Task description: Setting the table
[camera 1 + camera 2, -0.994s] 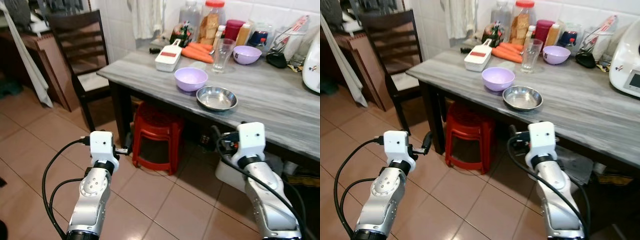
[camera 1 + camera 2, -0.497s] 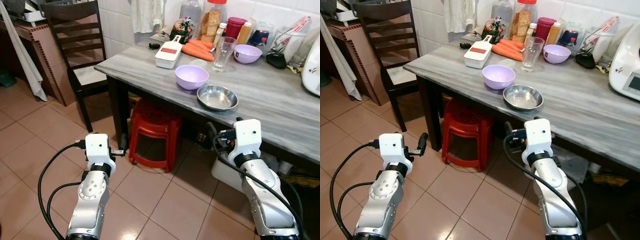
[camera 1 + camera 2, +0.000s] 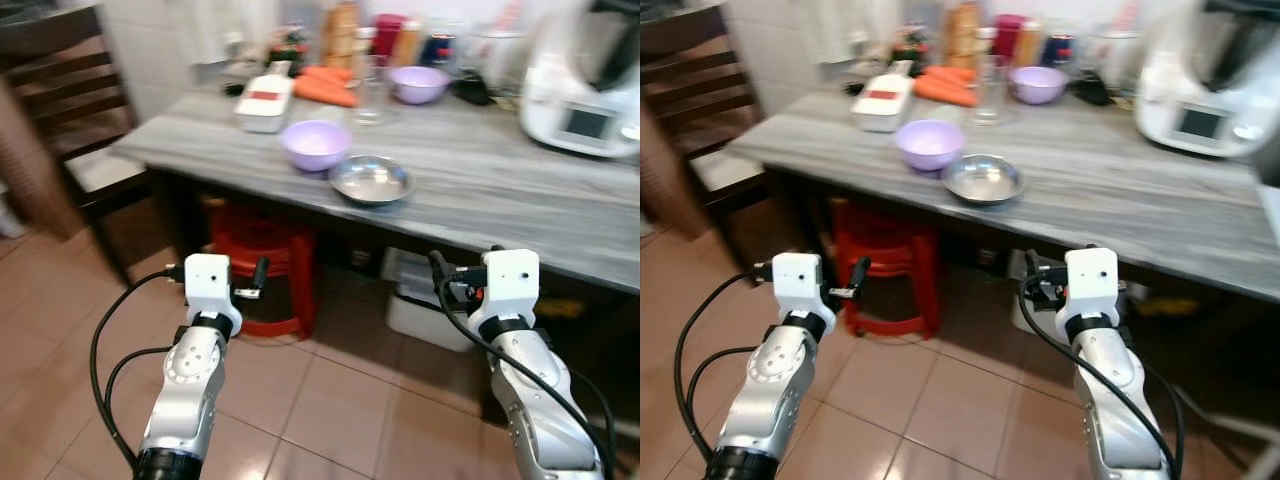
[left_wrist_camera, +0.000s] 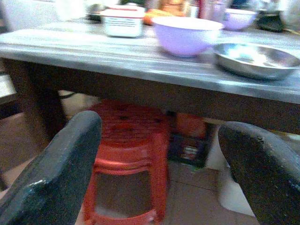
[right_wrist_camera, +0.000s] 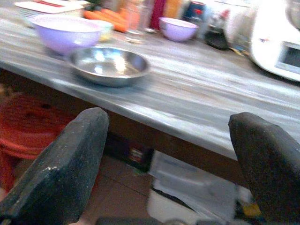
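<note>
On the grey wooden table point(image 3: 520, 200) a lilac bowl point(image 3: 315, 143) and a steel bowl point(image 3: 371, 179) sit near the front edge. Further back stand a clear glass point(image 3: 372, 92), a second lilac bowl point(image 3: 418, 83), carrots point(image 3: 325, 90) and a white slicer point(image 3: 264, 100). My left gripper point(image 3: 257, 279) hangs open a little above table height, in front of a red stool point(image 3: 262, 270). My right gripper point(image 3: 443, 277) is open too, somewhat higher than the left. The left wrist view looks between its fingers point(image 4: 56, 178) at the stool point(image 4: 126, 154); the right wrist view looks at the steel bowl point(image 5: 108, 64).
A white kitchen appliance point(image 3: 585, 80) stands at the table's back right, with jars and bottles point(image 3: 345, 35) along the tiled wall. A dark wooden chair point(image 3: 70, 130) stands at the table's left end. A white box point(image 3: 430, 305) lies under the table on the tiled floor.
The whole picture has shifted and blurred as the camera turned right: the table sits further left and the white appliance has come into view. Both arms have moved and turned a little, grippers open.
</note>
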Available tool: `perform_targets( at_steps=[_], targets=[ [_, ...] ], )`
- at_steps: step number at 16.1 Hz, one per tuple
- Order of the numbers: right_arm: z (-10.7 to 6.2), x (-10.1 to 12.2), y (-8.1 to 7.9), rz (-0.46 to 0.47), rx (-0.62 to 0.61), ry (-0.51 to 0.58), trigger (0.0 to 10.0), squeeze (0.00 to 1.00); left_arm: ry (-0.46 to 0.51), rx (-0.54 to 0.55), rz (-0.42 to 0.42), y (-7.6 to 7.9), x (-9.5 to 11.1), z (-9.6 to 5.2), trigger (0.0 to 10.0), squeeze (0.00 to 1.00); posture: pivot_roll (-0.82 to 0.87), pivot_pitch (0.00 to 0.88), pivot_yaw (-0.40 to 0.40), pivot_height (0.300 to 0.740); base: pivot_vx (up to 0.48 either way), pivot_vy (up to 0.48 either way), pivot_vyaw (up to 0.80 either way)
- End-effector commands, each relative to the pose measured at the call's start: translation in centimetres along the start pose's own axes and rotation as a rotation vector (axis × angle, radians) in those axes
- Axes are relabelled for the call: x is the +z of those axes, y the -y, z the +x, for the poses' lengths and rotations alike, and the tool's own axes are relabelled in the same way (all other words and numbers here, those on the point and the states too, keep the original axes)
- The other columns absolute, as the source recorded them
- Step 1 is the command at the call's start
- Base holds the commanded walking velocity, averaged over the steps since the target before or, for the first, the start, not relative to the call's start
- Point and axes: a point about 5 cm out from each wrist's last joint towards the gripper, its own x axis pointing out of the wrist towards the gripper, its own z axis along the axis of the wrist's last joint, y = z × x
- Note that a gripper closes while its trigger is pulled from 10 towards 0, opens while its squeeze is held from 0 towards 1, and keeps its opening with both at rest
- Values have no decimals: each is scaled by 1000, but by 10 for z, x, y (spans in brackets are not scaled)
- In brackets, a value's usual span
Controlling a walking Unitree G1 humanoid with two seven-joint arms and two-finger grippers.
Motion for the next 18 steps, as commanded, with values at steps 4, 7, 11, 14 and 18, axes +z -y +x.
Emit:
perform_targets(
  at_steps=[4, 7, 11, 14, 18],
  targets=[
    [2, 8, 5, 1, -9, 33, 10000, 0, -28, 4, -6, 0, -7, -2, 10000, 0, -121, 11, -10, 740, 0, 0, -731],
    [1, 8, 4, 10, -10, 34, 10000, 0, -39, 13, 6, 1, -8, -2, 10000, 0, -121, 18, -8, 740, 0, 0, 0],
    [0, 7, 2, 16, -13, 30, 10000, 0, -44, 10, 12, 0, -8, -2, 10000, 0, -123, 23, 2, 740, -122, 0, 0],
    [0, 6, 2, 24, -22, 29, 10000, 0, -46, 5, 17, -1, -8, -1, 10000, 0, -123, 24, 10, 740, -255, 0, 0],
    [-1, 6, 3, 28, -31, 29, 10000, 0, -52, -7, 14, 1, -8, 0, 10000, 0, -124, 25, 16, 740, -276, 0, 0]
  ],
)
